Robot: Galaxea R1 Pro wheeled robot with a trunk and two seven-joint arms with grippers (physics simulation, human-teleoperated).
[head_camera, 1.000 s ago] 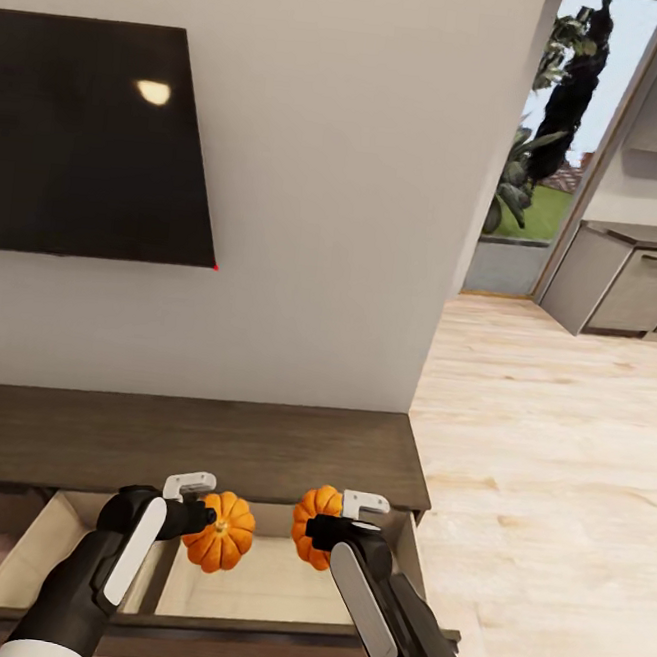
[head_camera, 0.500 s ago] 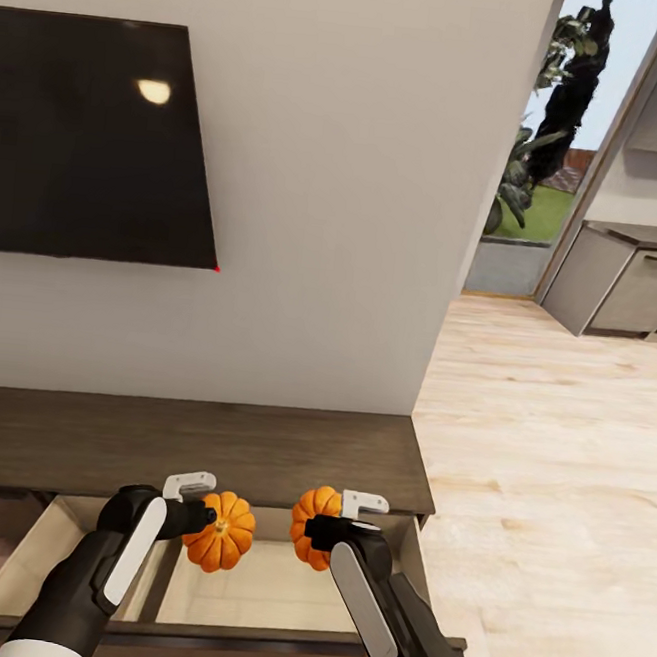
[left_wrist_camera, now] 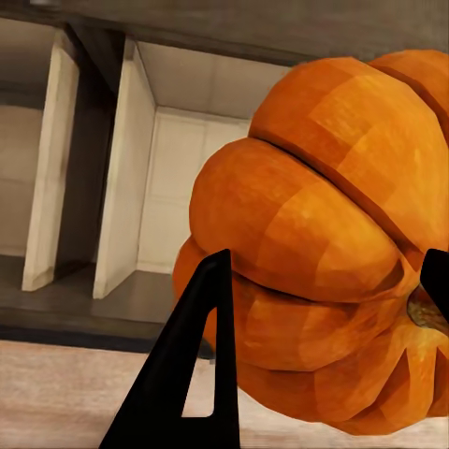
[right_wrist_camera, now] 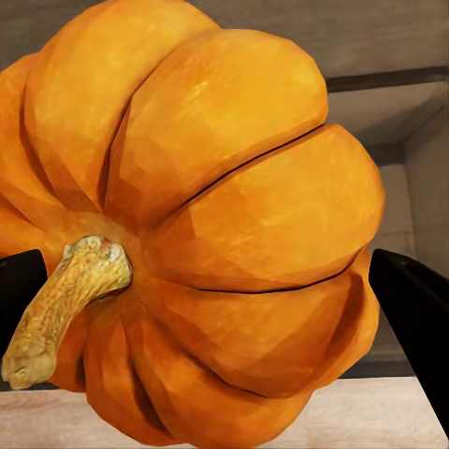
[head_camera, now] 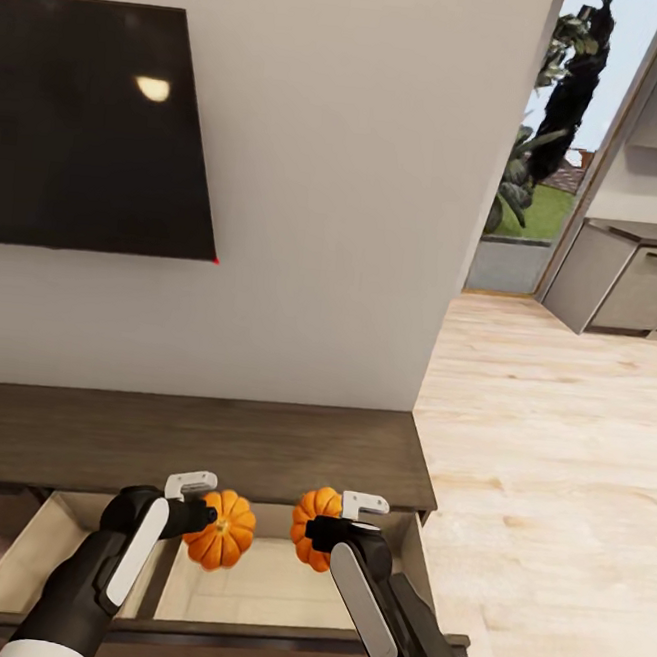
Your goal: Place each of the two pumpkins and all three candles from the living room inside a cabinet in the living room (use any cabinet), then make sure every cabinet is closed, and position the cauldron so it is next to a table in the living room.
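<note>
Long low dark brown wooden cabinet (head_camera: 197,441) with one pale-lined drawer (head_camera: 274,584) pulled open. Above that drawer, the left gripper (head_camera: 202,517) is clamped on a ribbed orange pumpkin (head_camera: 221,529). Beside it, the right gripper (head_camera: 314,530) is clamped on a second ribbed orange pumpkin (head_camera: 313,513), both clear of the drawer floor.

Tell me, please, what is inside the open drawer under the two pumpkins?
The open drawer shows only its pale wood floor and walls. The pumpkins hang above it, one in each hand, left hand and right hand. The arms cross its front edge.
</note>
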